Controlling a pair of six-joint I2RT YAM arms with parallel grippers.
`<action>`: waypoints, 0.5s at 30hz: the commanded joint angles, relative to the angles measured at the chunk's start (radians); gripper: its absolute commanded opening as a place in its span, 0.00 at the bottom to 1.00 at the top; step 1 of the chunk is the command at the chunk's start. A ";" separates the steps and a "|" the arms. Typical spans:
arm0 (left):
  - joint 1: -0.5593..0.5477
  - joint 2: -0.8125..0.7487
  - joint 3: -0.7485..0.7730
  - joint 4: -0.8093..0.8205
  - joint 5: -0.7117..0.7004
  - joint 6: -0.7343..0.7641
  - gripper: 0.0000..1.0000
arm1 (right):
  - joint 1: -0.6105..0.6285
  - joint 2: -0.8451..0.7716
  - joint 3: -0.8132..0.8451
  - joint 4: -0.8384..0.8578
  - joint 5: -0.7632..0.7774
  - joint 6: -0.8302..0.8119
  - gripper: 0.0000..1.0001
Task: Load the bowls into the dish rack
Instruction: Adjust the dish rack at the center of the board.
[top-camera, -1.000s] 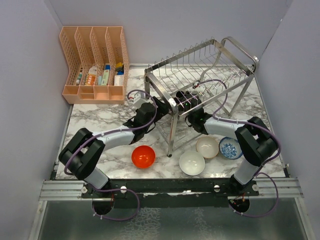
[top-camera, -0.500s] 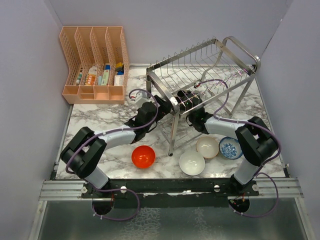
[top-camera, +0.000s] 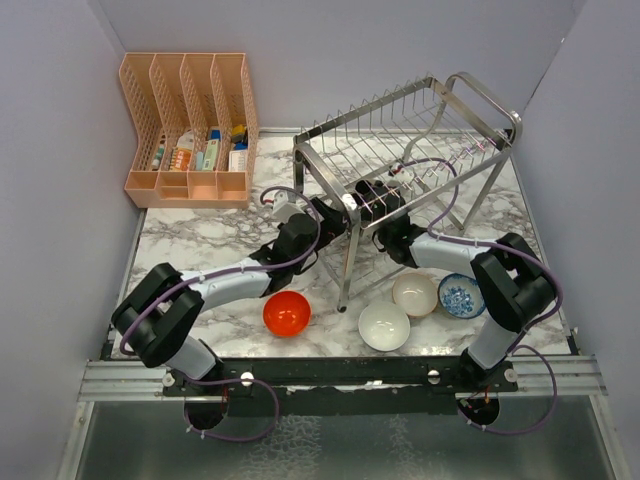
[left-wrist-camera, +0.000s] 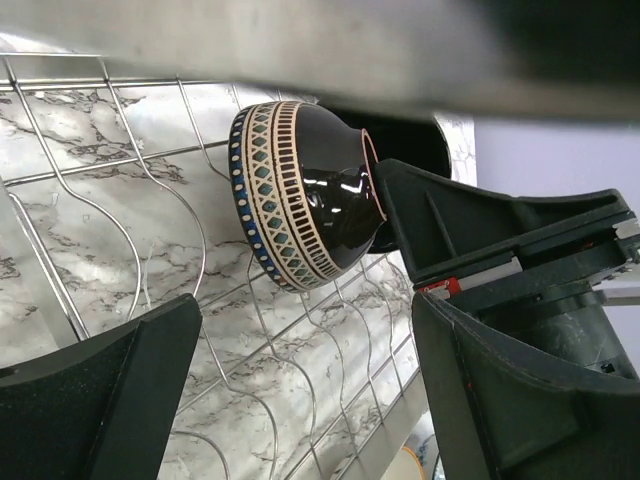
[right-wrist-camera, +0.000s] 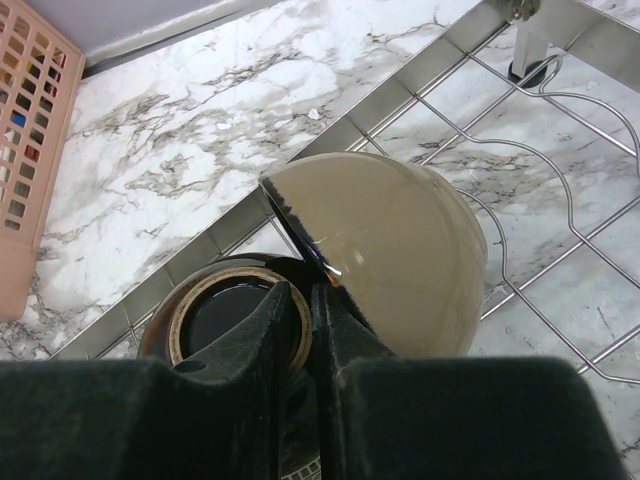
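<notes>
The dark brown bowl (left-wrist-camera: 300, 195), patterned outside, hangs tilted over the wire floor of the dish rack's (top-camera: 410, 150) lower tier. My right gripper (right-wrist-camera: 312, 290) is shut on its foot ring, one finger inside and one outside. My left gripper (left-wrist-camera: 305, 390) stands open just short of the bowl, with nothing between its fingers (left-wrist-camera: 120, 400). In the top view both grippers meet at the rack's front left corner (top-camera: 345, 208). On the table in front lie the red-orange bowl (top-camera: 287, 313), white bowl (top-camera: 384, 326), beige-pink bowl (top-camera: 415, 294) and blue-patterned bowl (top-camera: 461, 296).
A peach plastic organiser (top-camera: 190, 125) with small items stands at the back left. The rack's front leg (top-camera: 347, 262) stands between the two arms, close to the red-orange and white bowls. Grey walls close in the left, back and right sides.
The left gripper has opened a little wider and its arm has shifted slightly. The rack has edged a bit to the right. The right gripper keeps its hold on the dark brown bowl.
</notes>
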 joint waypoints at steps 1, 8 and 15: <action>-0.089 0.027 0.030 -0.039 -0.012 0.075 0.89 | -0.024 0.054 -0.058 -0.221 0.009 -0.026 0.13; -0.130 0.124 0.100 -0.069 -0.044 0.120 0.88 | -0.029 0.044 -0.063 -0.223 0.004 -0.027 0.13; -0.167 0.069 0.018 -0.083 -0.143 0.110 0.88 | -0.040 0.040 -0.071 -0.221 0.000 -0.027 0.13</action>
